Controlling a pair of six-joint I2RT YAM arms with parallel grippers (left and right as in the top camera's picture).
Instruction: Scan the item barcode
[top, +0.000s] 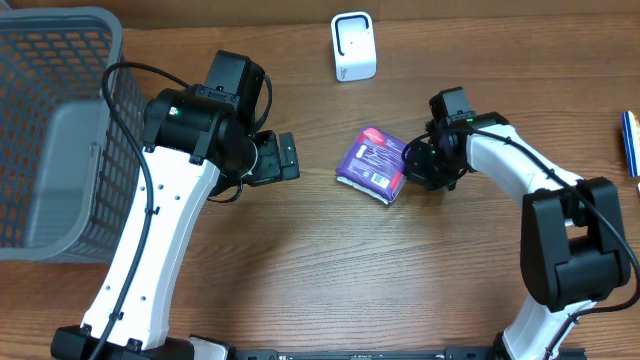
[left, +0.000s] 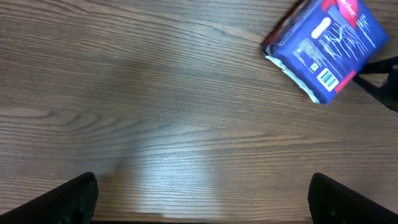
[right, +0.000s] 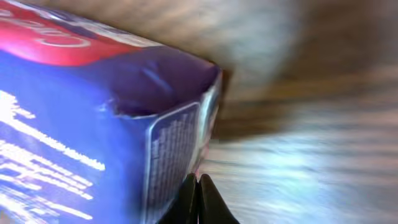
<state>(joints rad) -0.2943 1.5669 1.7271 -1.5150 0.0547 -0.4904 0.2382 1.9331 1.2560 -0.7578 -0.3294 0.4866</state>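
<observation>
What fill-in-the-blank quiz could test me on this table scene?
The right arm's jaws are ___ beside the purple plastic packet. The left arm's jaws stand ___, holding nothing. The grey mesh basket sits beside the ___ arm. The packet's barcode shows in the ___ wrist view.
Missing words: shut, open, left, left.

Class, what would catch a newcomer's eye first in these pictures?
The purple packet in the middle, with the right gripper beside it, its fingers shut. Next, the grey mesh basket at far left and the white barcode scanner standing at the back.
</observation>
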